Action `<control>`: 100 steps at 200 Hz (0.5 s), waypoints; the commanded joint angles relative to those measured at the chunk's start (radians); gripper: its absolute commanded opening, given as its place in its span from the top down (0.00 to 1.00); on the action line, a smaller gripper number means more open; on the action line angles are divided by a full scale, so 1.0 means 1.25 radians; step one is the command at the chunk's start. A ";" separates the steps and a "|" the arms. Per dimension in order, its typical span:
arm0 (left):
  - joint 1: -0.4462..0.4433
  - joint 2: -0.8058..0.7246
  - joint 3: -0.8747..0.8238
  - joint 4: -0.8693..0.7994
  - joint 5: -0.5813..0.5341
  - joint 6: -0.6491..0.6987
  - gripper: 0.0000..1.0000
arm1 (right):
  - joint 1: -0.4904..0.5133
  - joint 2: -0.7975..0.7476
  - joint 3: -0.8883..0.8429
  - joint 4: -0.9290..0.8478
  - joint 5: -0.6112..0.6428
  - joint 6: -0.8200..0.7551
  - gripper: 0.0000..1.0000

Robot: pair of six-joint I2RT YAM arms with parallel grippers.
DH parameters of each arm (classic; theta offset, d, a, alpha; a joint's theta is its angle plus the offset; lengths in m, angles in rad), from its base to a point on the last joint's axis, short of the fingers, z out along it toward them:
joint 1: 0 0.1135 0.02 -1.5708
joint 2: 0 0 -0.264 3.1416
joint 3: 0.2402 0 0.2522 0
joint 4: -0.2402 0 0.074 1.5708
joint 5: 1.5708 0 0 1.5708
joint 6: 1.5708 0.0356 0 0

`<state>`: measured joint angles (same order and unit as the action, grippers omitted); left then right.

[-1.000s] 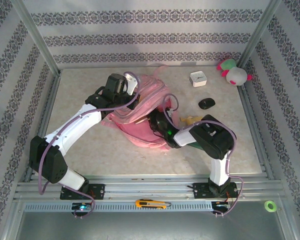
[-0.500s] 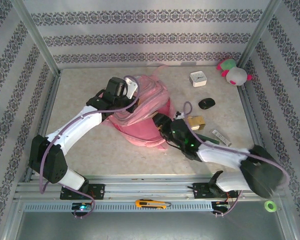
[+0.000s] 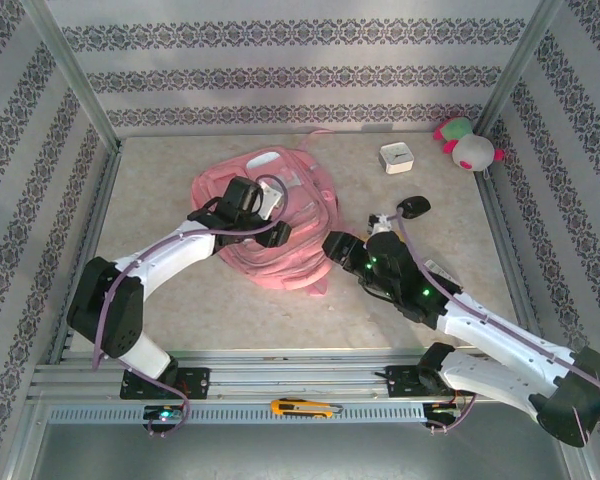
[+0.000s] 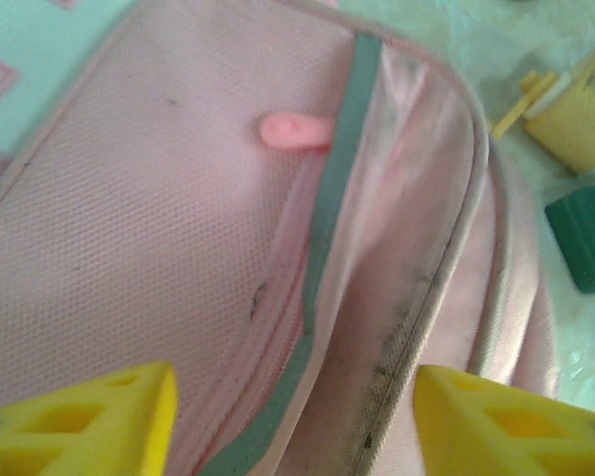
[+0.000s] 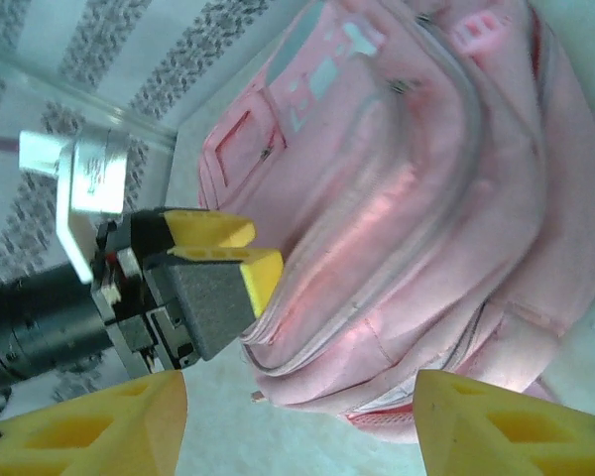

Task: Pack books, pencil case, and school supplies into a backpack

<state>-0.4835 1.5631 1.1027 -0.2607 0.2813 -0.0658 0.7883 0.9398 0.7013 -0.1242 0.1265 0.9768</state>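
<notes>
Shows the backpack (image 3: 285,272) slumped flat at the middle of the table (image 3: 160,170), front patches up, with both arms converging on its near right flank; sets the left gripper (image 3: 278,234) low over the fabric, fingers spread wide and clasping nothing; from the left wrist, looks obliquely down on a grey-green zip tape (image 4: 329,238) and a pink pull tab (image 4: 293,129), the pocket seam apparently shut; hence, presumably, poised there to catch the tab or lift the flap for loading.

Sets the right gripper (image 3: 332,244) just beside the bag's near right edge, likewise open wide and empty; faces the left gripper across the bag from the right wrist, probably to steady or spread the opening.

Leaves a yellow item (image 4: 580,114) and a green item (image 4: 585,233) just off the bag's right side, identity unclear; leaves a black mouse (image 3: 412,207), a white box (image 3: 396,158) and a plush toy (image 3: 467,145) farther right and back, well apart from the bag.

Offers bare tabletop left of the bag and along the near edge; crowds the right side with arm, cable and loose items; brings the two grippers close enough to call for care against collision.
</notes>
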 commanded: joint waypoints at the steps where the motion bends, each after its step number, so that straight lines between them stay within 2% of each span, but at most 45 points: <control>1: 0.046 -0.070 0.019 0.002 -0.003 -0.085 0.29 | 0.019 0.038 0.079 -0.051 -0.052 -0.346 0.38; 32: 0.156 -0.155 -0.002 -0.046 -0.004 -0.165 0.23 | 0.081 0.166 0.198 -0.142 -0.098 -0.712 0.37; 51: 0.221 -0.187 -0.033 -0.076 -0.001 -0.198 0.23 | 0.115 0.273 0.267 -0.209 -0.085 -0.888 0.37; 78: 0.300 -0.222 -0.097 -0.082 0.038 -0.241 0.23 | 0.154 0.404 0.316 -0.243 -0.064 -1.089 0.34; 100: 0.337 -0.252 -0.162 -0.051 0.058 -0.274 0.23 | 0.173 0.492 0.341 -0.257 -0.055 -1.167 0.31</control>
<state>-0.1017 1.2774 0.9779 -0.2962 0.3058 -0.3241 0.9802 1.4693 1.0859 -0.3592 0.0364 -0.2195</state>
